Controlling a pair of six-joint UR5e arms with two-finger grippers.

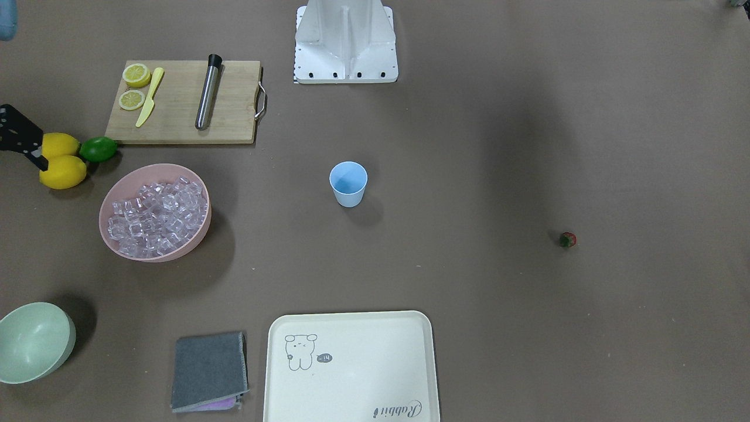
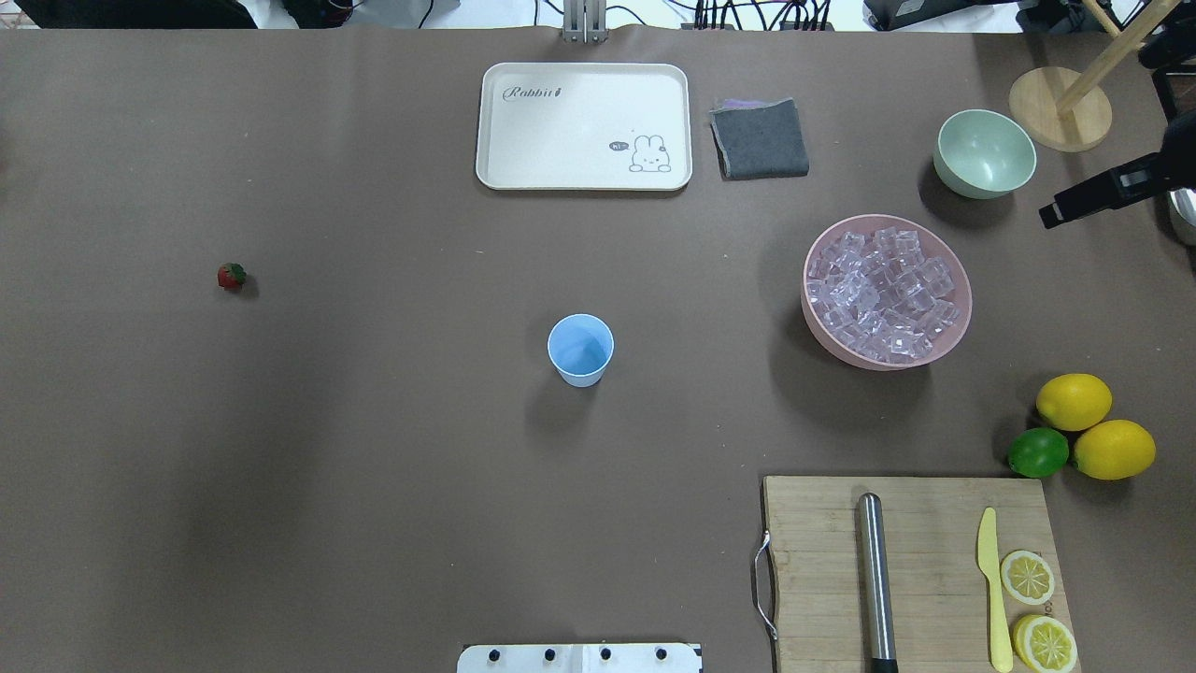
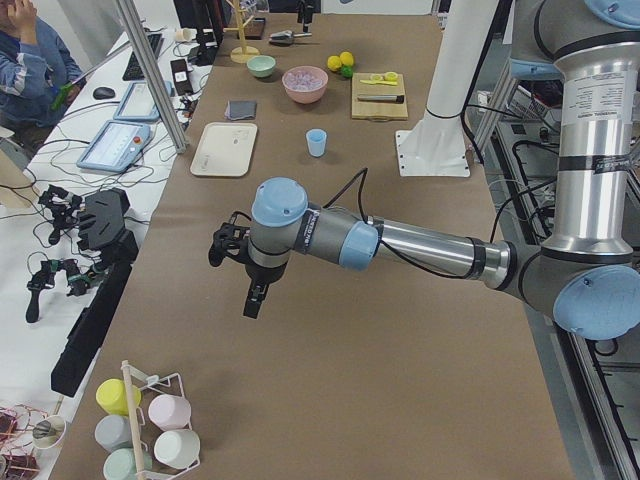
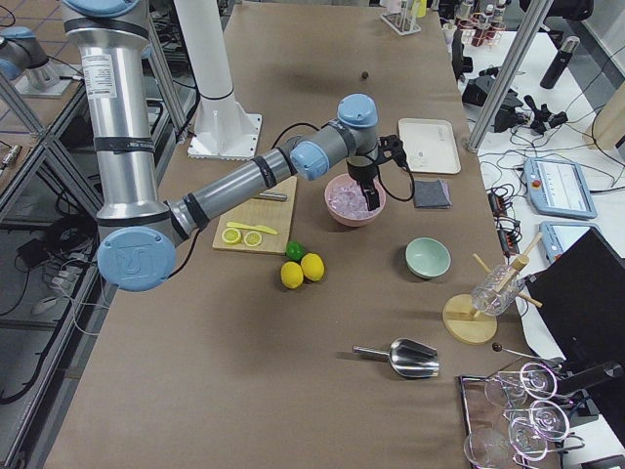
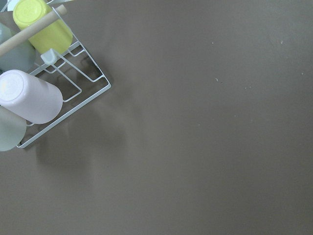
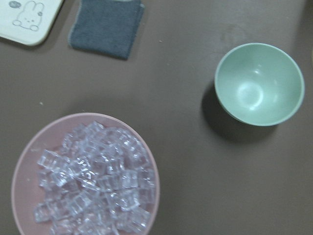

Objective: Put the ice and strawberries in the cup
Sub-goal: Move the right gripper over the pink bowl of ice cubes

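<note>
The cup [image 2: 580, 350] stands upright and empty in the middle of the desk [image 2: 374, 467]. The ice [image 2: 883, 294] fills the pink bowl [image 2: 888, 363] well to its right. The strawberry [image 2: 231, 277] lies alone, far on the left. The right jaws hang near the pink bowl and the left jaws over bare desk. Both are wide open.

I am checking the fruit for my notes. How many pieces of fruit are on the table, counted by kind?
Whole lemons: 2
Lime: 1
Cut lemon pieces: 2
Strawberry: 1
Total: 6
</note>
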